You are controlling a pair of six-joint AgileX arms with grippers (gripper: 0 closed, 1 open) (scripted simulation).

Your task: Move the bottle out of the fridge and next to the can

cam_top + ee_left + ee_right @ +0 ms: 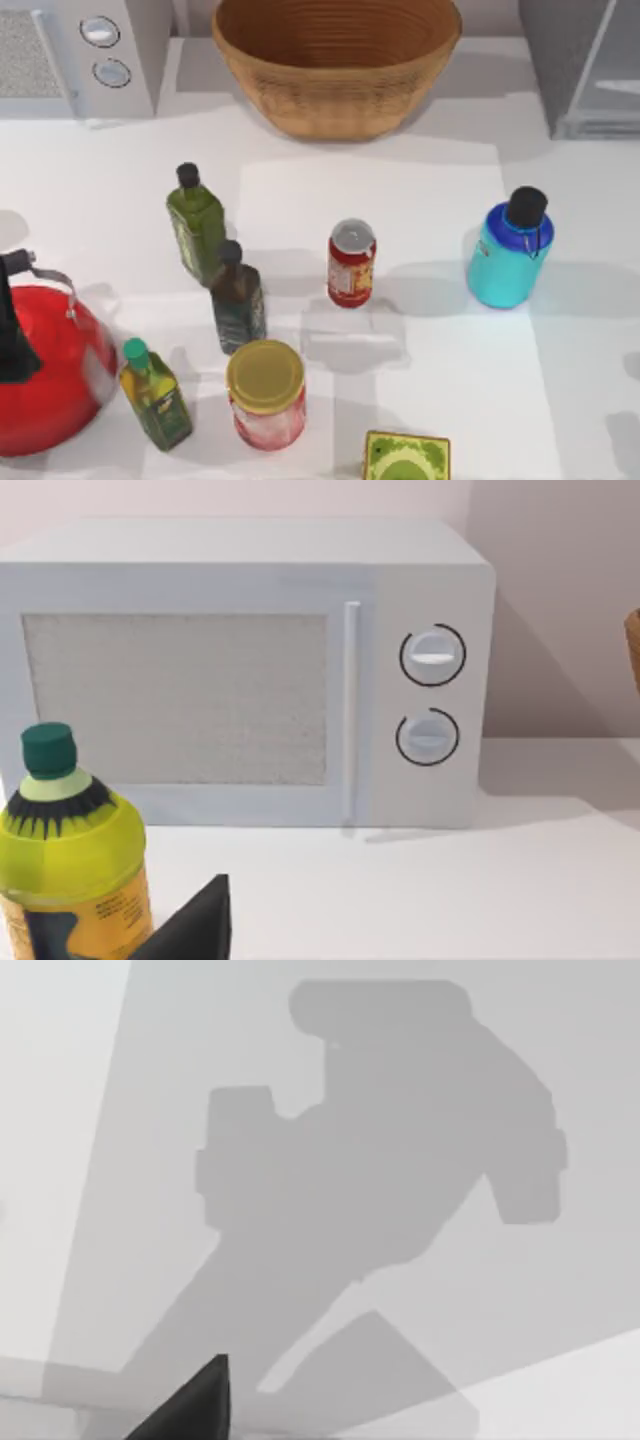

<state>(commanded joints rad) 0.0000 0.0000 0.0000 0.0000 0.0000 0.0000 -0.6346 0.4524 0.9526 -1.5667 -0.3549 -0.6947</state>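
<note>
Top view: bottle (508, 255) upright on bench (440, 390), right of can (351, 263), apart from it with bare gap between. Fridge (585, 65) at far right corner, bottle outside it. Basket (336, 60) at back centre, microwave (85, 55) back left, red kettle (45, 365) at left edge.

Left wrist view: my left gripper's dark fingertip (195, 925) beside yellow-green oil bottle (70, 865), microwave behind; cannot tell how far open.

Right wrist view: my right gripper's fingertip (195, 1405) over pale surface with arm shadow; opening cannot be told.
</note>
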